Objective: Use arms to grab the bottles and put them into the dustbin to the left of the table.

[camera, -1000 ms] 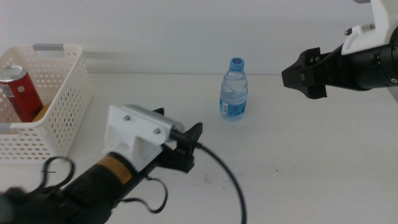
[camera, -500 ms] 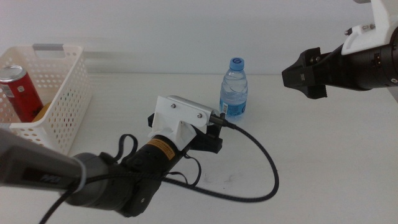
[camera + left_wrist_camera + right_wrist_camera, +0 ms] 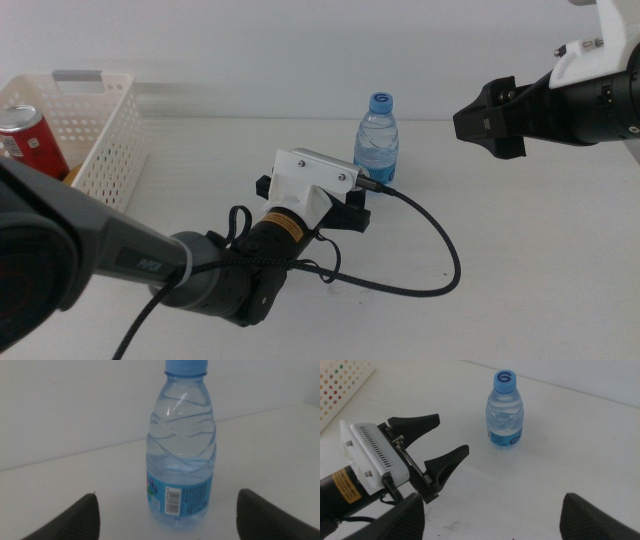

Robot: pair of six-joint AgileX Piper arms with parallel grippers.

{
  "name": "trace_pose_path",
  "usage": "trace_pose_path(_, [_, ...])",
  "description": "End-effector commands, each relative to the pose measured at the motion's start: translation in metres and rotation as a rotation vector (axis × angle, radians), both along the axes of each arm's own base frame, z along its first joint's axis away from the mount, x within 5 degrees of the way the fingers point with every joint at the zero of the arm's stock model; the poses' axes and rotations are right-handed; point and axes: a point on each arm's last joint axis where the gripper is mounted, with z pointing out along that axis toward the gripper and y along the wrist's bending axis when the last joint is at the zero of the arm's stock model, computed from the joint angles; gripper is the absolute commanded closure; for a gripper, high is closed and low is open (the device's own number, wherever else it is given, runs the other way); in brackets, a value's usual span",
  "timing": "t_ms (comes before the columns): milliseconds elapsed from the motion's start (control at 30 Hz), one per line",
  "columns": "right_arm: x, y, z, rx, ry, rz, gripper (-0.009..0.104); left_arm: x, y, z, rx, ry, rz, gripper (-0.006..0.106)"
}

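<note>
A small clear water bottle (image 3: 376,140) with a blue cap and label stands upright at the table's middle back. My left gripper (image 3: 315,195) is low over the table just in front of it, open, and the bottle (image 3: 182,450) shows between its spread jaws without touching them. My right gripper (image 3: 488,120) hovers open, high to the right of the bottle (image 3: 505,410), and its wrist view also shows the left gripper (image 3: 452,435). The white perforated dustbin (image 3: 110,140) stands at the far left with a red can (image 3: 30,135) inside.
The left arm's black cable (image 3: 440,250) loops across the white table (image 3: 540,260) to the right of that arm. A corner of the dustbin (image 3: 340,380) shows in the right wrist view.
My left arm has swept forward and right across the table, bringing its open gripper up to the water bottle. The right arm, bottle and dustbin have not moved.
</note>
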Motion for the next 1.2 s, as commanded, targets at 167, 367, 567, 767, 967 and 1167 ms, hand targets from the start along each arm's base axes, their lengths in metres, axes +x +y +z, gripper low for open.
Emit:
trace_pose_path(167, [-0.001, 0.0, 0.0, -0.009, -0.008, 0.008, 0.004, 0.019, -0.008, -0.008, -0.007, -0.02, -0.002, 0.007])
trace_pose_path(367, [-0.001, 0.0, 0.0, -0.009, -0.008, 0.008, 0.004, 0.034, -0.021, -0.017, -0.014, -0.028, -0.015, 0.007])
trace_pose_path(567, [-0.001, 0.0, 0.0, -0.009, -0.008, 0.008, 0.004, 0.052, -0.037, -0.024, -0.007, -0.021, -0.037, 0.007])
trace_pose_path(767, [-0.001, 0.0, 0.0, -0.009, -0.008, 0.008, 0.004, 0.071, -0.053, -0.028, -0.016, -0.029, -0.046, 0.007])
trace_pose_path(967, [-0.001, 0.0, 0.0, -0.009, -0.008, 0.008, 0.004, 0.088, -0.065, -0.038, -0.01, -0.024, -0.05, 0.007])
trace_pose_path(1167, [-0.001, 0.0, 0.0, -0.009, -0.008, 0.008, 0.004, 0.103, -0.065, -0.044, -0.018, -0.039, -0.033, 0.007])
